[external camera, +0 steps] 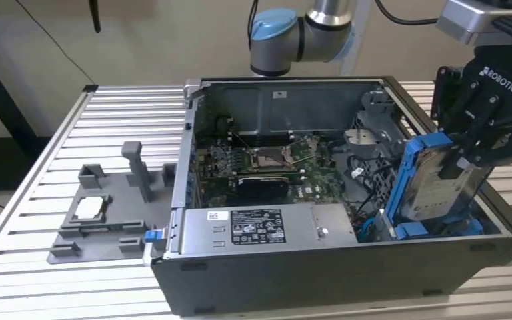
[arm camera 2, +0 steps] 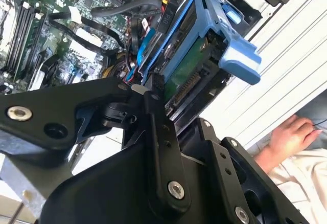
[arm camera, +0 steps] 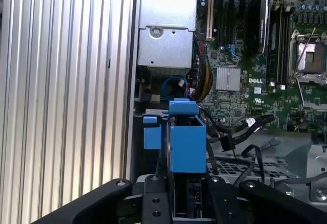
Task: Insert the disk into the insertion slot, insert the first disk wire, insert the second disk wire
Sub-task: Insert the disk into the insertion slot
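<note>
Presently we see the tool [external camera: 469, 157] clamped on the disk [external camera: 425, 187], its long axis near vertical, lower end at the insertion slot [external camera: 434, 230] directly below, beside the power-supply box [external camera: 256, 227].

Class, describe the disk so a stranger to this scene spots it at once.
In the open computer case, at its end on the exterior view's right, the gripper holds the disk on edge. Only it is silver-grey framed in bright blue.

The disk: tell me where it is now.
The disk stands on edge at the exterior view's right, held by the gripper inside the open computer case, right of the power supply.
</note>
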{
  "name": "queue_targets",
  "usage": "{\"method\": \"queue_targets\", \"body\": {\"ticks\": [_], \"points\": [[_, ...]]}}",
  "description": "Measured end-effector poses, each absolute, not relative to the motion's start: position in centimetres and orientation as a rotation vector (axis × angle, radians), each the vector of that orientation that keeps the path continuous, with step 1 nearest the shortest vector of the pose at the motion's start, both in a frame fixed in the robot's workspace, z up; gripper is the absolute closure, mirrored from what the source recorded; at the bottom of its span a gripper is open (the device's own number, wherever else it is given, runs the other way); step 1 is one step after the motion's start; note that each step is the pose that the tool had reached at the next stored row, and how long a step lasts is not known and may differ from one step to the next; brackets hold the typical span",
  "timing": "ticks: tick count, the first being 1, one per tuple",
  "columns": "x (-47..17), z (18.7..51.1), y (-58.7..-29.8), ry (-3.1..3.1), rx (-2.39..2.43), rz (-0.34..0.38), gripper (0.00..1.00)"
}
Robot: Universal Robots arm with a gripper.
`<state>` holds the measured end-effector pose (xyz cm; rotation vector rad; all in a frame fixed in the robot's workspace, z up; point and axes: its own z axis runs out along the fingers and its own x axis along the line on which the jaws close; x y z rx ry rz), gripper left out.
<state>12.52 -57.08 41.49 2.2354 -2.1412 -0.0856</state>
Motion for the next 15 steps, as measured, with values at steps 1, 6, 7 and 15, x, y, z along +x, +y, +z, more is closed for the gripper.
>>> {"method": "queue_targets", "body": {"ticks": [1, 6, 7, 15], "points": [[12.52, 41.49, -57.08, -2.141, 2.236, -0.086, 0.69], [12.84, 41.95, -57.08, -2.124, 2.217, -0.123, 0.69], [12.87, 42.07, -57.08, -2.122, 2.215, -0.128, 0.69], [12.87, 42.09, -57.08, -2.122, 2.214, -0.129, 0.69]]}}
